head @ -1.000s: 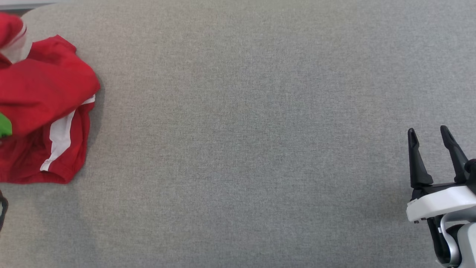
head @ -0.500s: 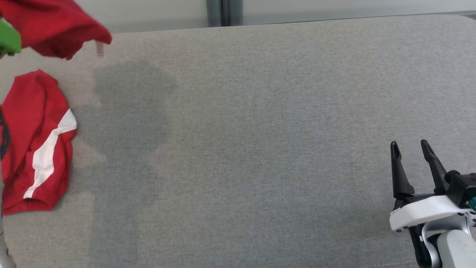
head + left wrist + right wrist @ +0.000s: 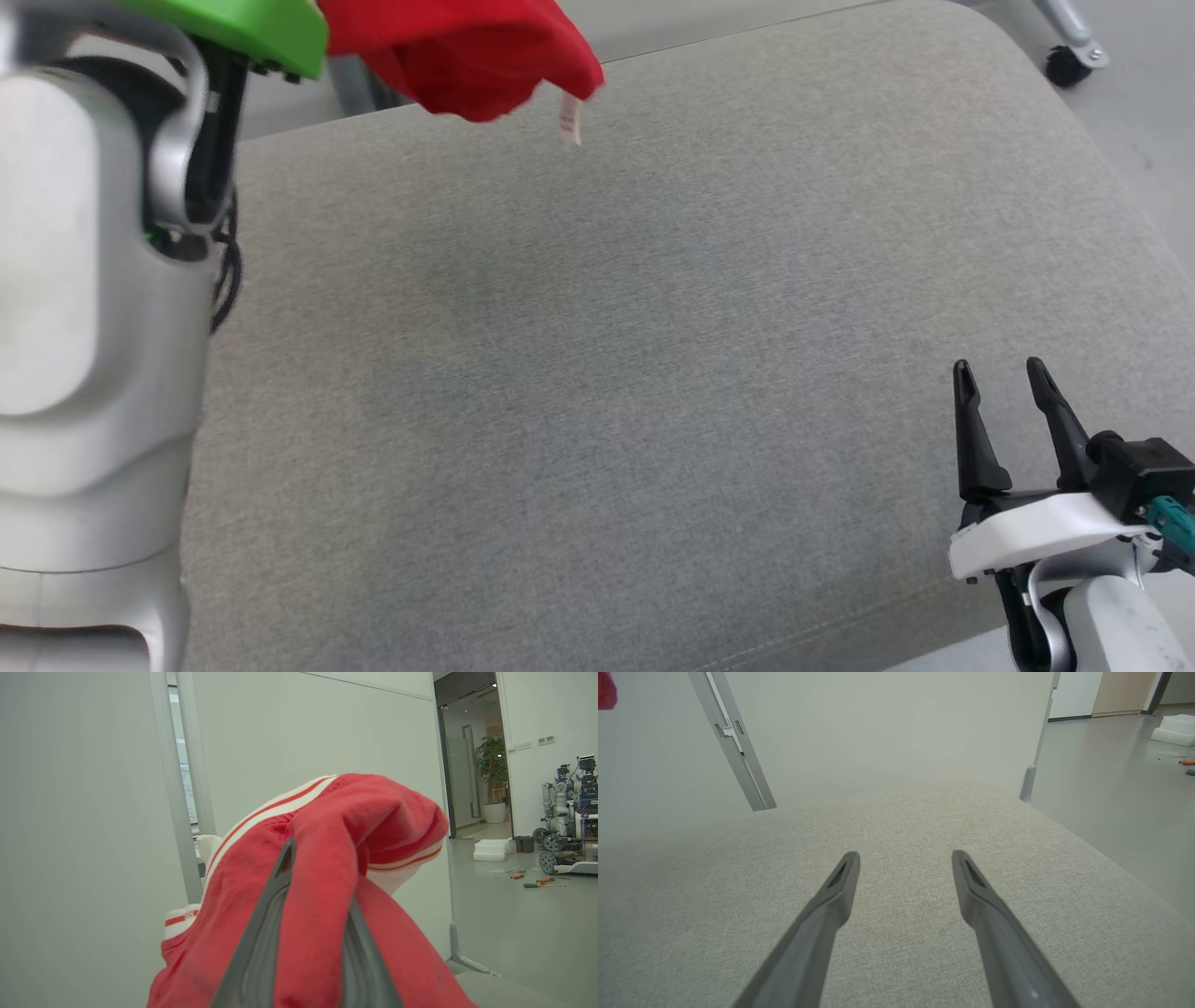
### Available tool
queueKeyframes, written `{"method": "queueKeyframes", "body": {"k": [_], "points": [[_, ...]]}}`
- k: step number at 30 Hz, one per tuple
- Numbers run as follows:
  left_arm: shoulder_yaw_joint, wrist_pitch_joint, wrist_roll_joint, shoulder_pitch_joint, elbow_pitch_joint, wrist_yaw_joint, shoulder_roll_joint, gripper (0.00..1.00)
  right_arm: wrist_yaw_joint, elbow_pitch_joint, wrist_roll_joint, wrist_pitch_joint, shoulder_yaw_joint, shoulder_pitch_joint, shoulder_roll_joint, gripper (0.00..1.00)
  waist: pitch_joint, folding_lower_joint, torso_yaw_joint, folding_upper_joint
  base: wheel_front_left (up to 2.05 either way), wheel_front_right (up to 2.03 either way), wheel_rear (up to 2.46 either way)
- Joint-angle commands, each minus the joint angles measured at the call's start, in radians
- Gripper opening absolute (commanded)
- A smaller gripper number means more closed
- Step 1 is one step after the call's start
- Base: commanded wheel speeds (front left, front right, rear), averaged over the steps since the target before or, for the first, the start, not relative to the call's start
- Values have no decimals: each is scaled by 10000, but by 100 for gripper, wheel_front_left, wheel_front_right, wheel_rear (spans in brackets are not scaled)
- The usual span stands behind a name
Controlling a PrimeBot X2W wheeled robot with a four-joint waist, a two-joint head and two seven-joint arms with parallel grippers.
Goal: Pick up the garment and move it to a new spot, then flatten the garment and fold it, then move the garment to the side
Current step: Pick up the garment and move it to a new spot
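Observation:
The red garment [image 3: 467,47] with white and orange striped trim hangs in the air over the far edge of the grey padded surface [image 3: 597,373]; a small label dangles from it. In the left wrist view my left gripper [image 3: 308,896] is shut on the garment [image 3: 327,868], whose cloth is bunched between and over both fingers. My pale left arm [image 3: 84,280] rises along the left side of the head view. My right gripper [image 3: 999,378] hovers open near the surface's front right corner, and nothing lies between its fingers [image 3: 840,891].
A pale wall panel with a metal post [image 3: 733,742] stands behind the surface. Bare floor lies to the right, with a caster wheel [image 3: 1064,63]. Far across the room stand other robots [image 3: 565,812], with tools on the floor.
The head camera has swung and the whole picture shifted. The garment has left the surface and now hangs from my raised left gripper. My right gripper stays open.

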Motion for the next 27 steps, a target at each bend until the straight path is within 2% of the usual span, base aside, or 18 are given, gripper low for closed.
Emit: {"method": "queueKeyframes", "body": {"k": [1,10,17,23,24,25,27], "points": [[-113,-144,2,312,185,-16,-141,0,-3,47,10,-70,47,-135,87,100,69,0,-747,-1,0,0,0],[-1170,-1070,-167,1883,1897,-67,-1227,0,-3,315,107,-166,208,-282,206,100,212,0,-803,-1,0,0,0],[-1643,-1939,-533,3266,3435,55,-1596,0,-3,432,146,-172,495,-442,319,100,322,0,-656,-1,0,0,0],[-2373,-2377,-721,4115,4801,-157,-1744,0,-3,518,227,-171,745,-520,382,100,290,0,-472,-1,0,0,0],[-2474,-2442,-743,4175,4951,-172,-1756,42,-3,531,233,-171,765,-533,382,100,274,0,-446,-1,0,0,0],[-2654,-2513,-751,4217,5117,-188,-1779,100,-3,538,226,-170,794,-536,383,100,245,0,-405,-1,0,0,0],[-2895,-2672,-850,4231,5339,-211,-1801,100,-1,562,229,-170,823,-521,372,100,170,0,-318,-1,0,0,0]]}}
